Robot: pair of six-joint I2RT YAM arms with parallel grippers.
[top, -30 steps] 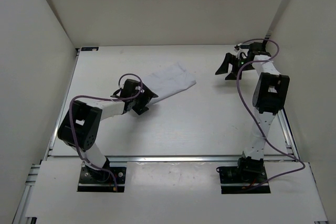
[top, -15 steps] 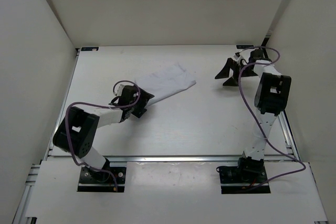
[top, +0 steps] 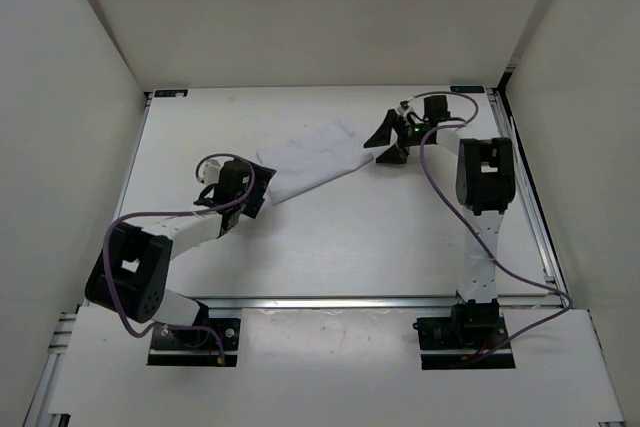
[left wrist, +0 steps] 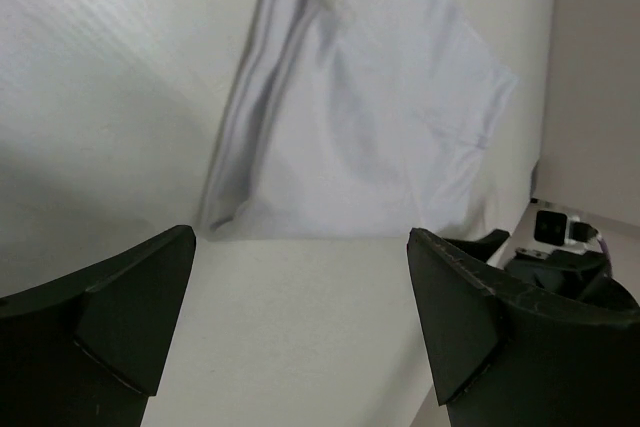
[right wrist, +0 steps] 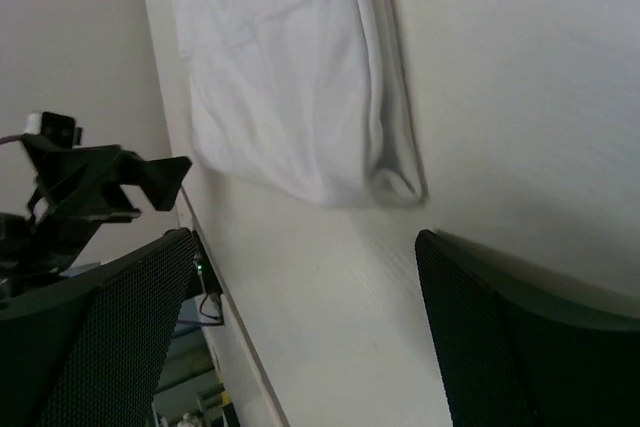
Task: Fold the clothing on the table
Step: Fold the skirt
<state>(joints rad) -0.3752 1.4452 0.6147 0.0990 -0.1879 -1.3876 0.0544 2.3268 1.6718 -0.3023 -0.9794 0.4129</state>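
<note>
Clothing point(top: 315, 159) lies folded over on the surface point(top: 400, 237). Since a second ago, my right tool point(top: 385, 144) now flanks its right end and my left tool point(top: 255, 192) its left. Both gape empty, so I judge corner grasps come next.

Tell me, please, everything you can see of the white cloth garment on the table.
The plain white, thin fabric clothing lies flat and slanted on the matte white table, towards the back. It is roughly rectangular and softly wrinkled, with a bunched fold along one long edge. The open left hand and open right hand face its ends; neither holds it.
</note>
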